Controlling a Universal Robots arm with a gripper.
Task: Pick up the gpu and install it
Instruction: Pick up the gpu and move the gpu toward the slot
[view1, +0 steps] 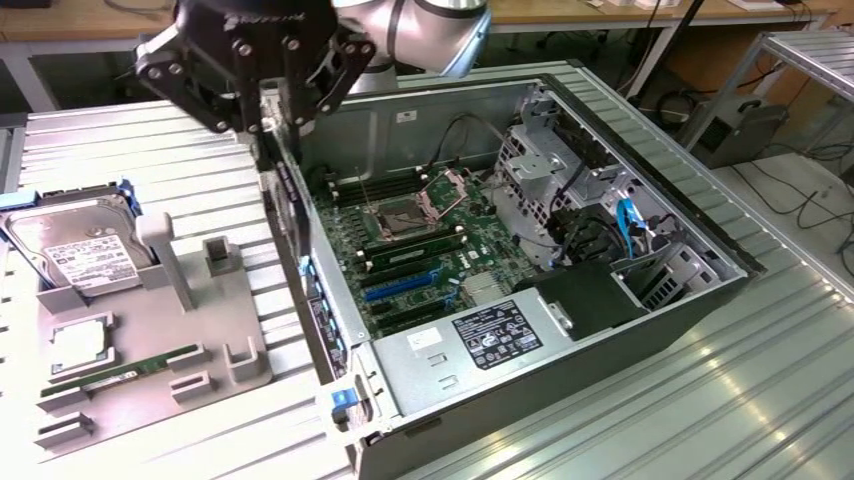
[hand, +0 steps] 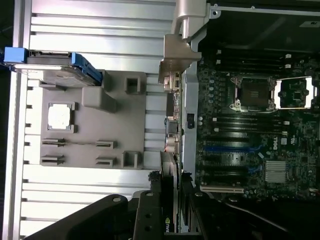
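My gripper (view1: 274, 122) is clamped on the gpu (hand: 168, 220). In the wrist view one finger (hand: 151, 212) presses each flat face, with the card pinched between them. From that grip the card runs straight away from my fingertips, hanging below them in the exterior view. It hangs over the rear wall of the open computer case (view1: 641, 330). I cannot tell whether it touches that wall.

The gpu shows itself edge-on as a thin, flat black strip. There is a small green logo on the edge close to my fingers. A silvery metal bracket (hand: 176, 55) with a bent tab sits on the rear wall of the case.

On the exterior view's left of my gripper, and lower, lies a grey holder tray (view1: 160, 350). On the exterior view's right of my gripper, and below it, the motherboard (view1: 441, 240) lies inside the case.

By count there is one gpu, in my grip. One hard drive (view1: 80, 250) in a blue frame stands on the tray. One square processor chip (view1: 80, 340) and one green memory stick (view1: 114, 372) lie on it. There is one tray and one case.
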